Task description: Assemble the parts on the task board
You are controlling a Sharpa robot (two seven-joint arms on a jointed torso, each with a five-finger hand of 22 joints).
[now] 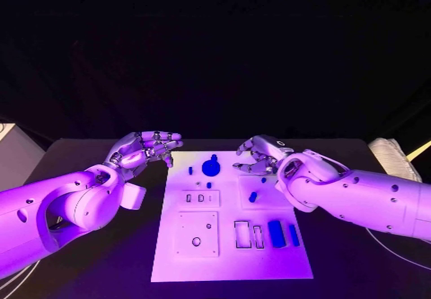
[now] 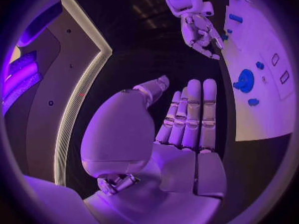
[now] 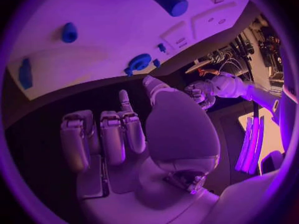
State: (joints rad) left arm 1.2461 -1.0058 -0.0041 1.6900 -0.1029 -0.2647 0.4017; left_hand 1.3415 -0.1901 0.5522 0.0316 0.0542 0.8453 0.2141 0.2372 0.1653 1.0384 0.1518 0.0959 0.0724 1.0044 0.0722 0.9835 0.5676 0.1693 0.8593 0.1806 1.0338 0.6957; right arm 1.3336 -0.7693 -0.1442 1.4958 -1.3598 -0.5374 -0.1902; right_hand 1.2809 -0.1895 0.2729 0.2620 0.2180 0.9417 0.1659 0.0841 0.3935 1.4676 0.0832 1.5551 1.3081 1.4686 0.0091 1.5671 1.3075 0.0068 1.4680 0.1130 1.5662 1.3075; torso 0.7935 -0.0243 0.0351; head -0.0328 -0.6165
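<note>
The white task board (image 1: 229, 255) lies in the middle of the black table. A round blue part (image 1: 211, 167) stands near its far edge, with small blue parts (image 1: 252, 197) around it and two long blue blocks (image 1: 276, 233) near the right side. My left hand (image 1: 148, 148) hovers over the board's far left corner, fingers stretched side by side (image 2: 187, 119), holding nothing. My right hand (image 1: 258, 156) hangs above the far right part of the board, its palm (image 3: 137, 134) bare. The round part (image 3: 139, 62) lies just beyond its fingertips.
Recessed square plates (image 1: 197, 233) and slots (image 1: 242, 233) take up the near half of the board. A pale ribbed object (image 1: 390, 156) sits at the table's far right corner, and a light box (image 1: 14, 156) at the left edge. Bare table flanks the board.
</note>
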